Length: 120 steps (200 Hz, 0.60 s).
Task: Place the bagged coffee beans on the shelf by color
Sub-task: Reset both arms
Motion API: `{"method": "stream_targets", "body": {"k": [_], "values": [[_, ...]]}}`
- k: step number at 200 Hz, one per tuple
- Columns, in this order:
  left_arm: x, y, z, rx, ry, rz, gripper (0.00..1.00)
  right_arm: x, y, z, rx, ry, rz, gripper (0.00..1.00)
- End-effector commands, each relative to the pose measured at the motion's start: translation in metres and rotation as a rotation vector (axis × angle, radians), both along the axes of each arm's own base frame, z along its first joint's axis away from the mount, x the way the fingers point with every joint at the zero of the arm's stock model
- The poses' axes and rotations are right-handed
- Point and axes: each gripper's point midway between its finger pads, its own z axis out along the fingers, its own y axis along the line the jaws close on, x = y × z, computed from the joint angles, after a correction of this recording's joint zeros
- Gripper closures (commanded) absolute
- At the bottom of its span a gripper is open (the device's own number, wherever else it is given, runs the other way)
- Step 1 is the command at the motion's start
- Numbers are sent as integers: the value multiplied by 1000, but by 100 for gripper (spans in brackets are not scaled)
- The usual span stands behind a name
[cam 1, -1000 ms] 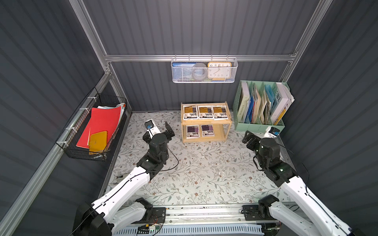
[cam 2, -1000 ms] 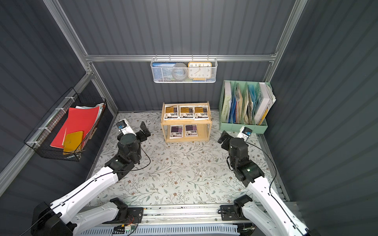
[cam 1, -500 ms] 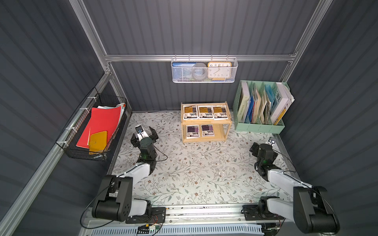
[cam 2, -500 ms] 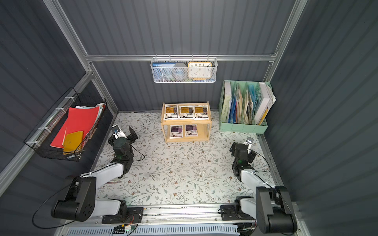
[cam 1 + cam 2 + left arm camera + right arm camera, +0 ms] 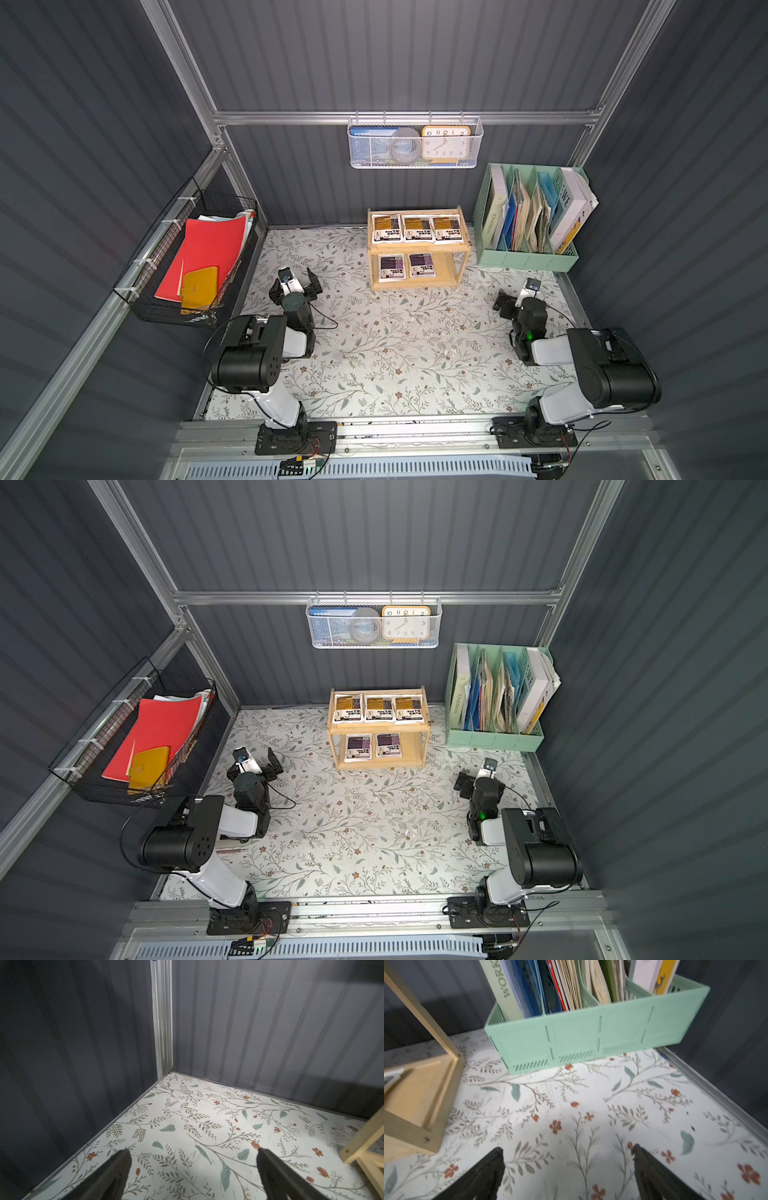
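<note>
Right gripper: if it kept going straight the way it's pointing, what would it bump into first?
The right gripper would probably meet the front wall of the mint-green file organizer, across the floral mat. If it tilts down, the mat comes first.

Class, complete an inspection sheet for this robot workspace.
Surface: white floral-print mat, no pouches on it.
Job's things: three yellow-orange-labelled white pouches on the top tray of the light wooden two-tier shelf; two purple-labelled white pouches on its lower tier.
Clutter: mint-green file organizer of books; white wire basket holding a clock; black wire basket holding a red folder.
Grippers: left gripper and right gripper, jaws open, empty.
Cables: thin black cable loops beside the left arm.
Surroundings: dark grey ribbed walls, aluminium frame.
</note>
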Motion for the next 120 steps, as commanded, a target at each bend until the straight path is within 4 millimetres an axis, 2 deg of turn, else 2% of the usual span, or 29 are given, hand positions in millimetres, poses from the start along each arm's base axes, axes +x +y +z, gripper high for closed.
{"method": "stream_targets", "body": {"k": [1, 27, 49, 120], "values": [[14, -14, 7, 4, -3, -115, 0, 11, 4, 0, -1, 8, 38, 1], [20, 1, 4, -42, 8, -100, 0, 11, 5, 1, -3, 7, 45, 1], [20, 2, 4, -44, 9, -99, 0, 7, -3, 3, -23, -8, -10, 1], [19, 2, 5, -43, 5, -97, 0, 9, -3, 4, -22, -14, -13, 1]]}}
